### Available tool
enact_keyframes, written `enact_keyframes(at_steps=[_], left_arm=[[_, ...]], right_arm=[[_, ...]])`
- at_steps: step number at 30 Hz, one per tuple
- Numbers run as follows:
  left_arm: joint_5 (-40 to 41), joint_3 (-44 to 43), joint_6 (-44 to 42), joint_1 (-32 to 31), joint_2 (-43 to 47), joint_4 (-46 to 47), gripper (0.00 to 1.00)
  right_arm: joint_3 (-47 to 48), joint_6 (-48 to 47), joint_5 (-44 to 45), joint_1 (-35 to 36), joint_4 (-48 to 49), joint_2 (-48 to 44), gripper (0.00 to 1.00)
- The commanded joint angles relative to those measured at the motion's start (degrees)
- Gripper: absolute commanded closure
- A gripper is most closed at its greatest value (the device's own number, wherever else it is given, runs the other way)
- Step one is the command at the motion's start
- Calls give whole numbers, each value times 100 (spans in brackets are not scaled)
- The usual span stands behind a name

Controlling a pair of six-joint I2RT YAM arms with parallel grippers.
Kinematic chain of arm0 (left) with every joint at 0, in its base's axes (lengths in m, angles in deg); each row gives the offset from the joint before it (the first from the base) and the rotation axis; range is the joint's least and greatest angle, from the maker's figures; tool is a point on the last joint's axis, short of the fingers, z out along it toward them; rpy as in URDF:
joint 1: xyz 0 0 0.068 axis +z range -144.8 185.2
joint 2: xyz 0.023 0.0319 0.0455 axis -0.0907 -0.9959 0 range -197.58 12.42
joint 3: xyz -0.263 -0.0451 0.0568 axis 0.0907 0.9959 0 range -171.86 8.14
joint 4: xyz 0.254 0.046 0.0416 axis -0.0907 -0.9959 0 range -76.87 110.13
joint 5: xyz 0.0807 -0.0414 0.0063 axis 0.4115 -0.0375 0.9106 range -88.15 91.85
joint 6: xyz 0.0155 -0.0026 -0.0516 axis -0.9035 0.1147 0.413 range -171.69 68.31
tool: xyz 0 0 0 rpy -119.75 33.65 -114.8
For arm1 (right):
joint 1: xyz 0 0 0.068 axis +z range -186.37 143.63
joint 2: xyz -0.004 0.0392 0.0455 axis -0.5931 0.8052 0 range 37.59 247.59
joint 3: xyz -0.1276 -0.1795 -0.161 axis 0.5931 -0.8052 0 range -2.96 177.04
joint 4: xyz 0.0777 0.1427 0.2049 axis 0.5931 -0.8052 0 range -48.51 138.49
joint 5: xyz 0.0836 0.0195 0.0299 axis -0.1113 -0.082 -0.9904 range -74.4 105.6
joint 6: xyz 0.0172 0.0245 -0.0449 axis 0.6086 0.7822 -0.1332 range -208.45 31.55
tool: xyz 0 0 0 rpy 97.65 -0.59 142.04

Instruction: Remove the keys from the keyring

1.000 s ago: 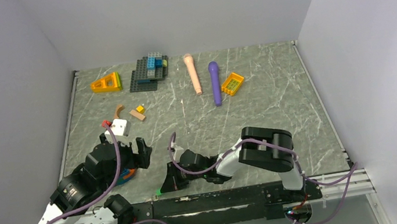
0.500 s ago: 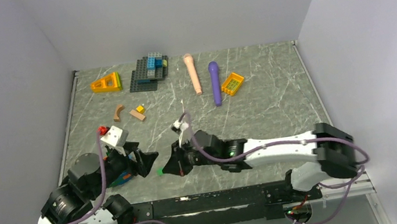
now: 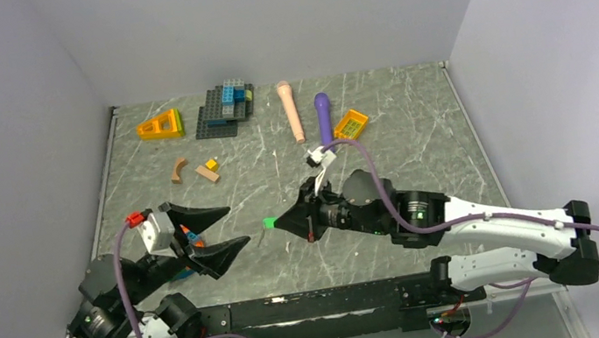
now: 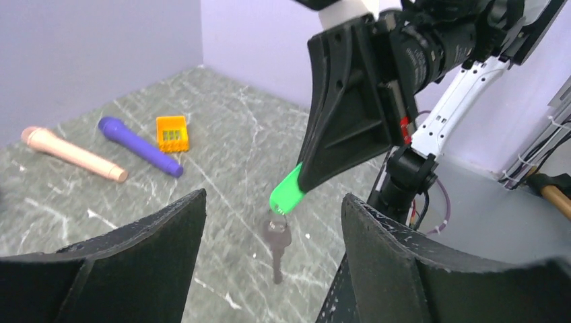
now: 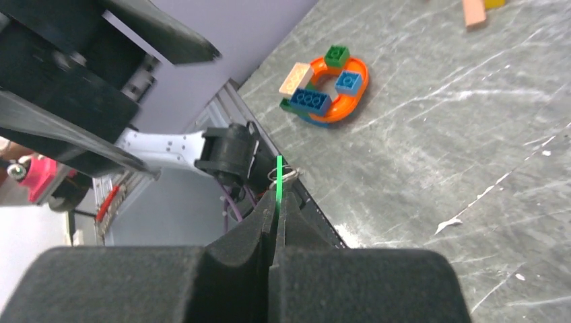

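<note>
My right gripper [image 3: 286,221] is shut on a flat green key tag [image 3: 270,223] and holds it above the table. In the left wrist view the green tag [image 4: 286,190] sticks out of the right gripper's black jaws, and a dark key [image 4: 276,242] hangs from a small keyring [image 4: 277,214] below it. In the right wrist view the tag [image 5: 277,182] shows edge-on with the wire keyring [image 5: 284,174] at its tip. My left gripper [image 3: 229,227] is open wide, its fingers just short of the hanging key, not touching it.
An orange curved piece with Lego bricks [image 5: 326,84] lies on the table under my left arm. At the back lie a beige microphone [image 3: 291,111], a purple microphone [image 3: 324,123], an orange brick [image 3: 350,126], a grey baseplate with bricks [image 3: 224,109] and a yellow wedge [image 3: 161,125].
My right arm has lifted the green tag off the table and swung it up and right. My left gripper has risen, turned toward it and closed slightly.
</note>
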Motion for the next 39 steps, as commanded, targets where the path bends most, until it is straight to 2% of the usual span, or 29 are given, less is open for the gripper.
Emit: enact_keyframes(at_steps=[1,8,16,27,39], left_arm=[[-274,690,225,4,179,1657,24],[-203,2397,764,5,546,4282,28],[-824,3181,534,-9,213,6254,24],[-1166,3394,429,-46,-985,7675,30],[-1018,3353,413,-205,-2034,8532,37]], right_arm=[[463,-108,596,-3,-619,-373,100],[784,377,1336,-2,-1295,-461,100],[1086,802,1740,-1,-1793,-361,100],[1133,898,1875,0,-1866,-435,100],[1145,937,1841,9,-1876,-529,100]])
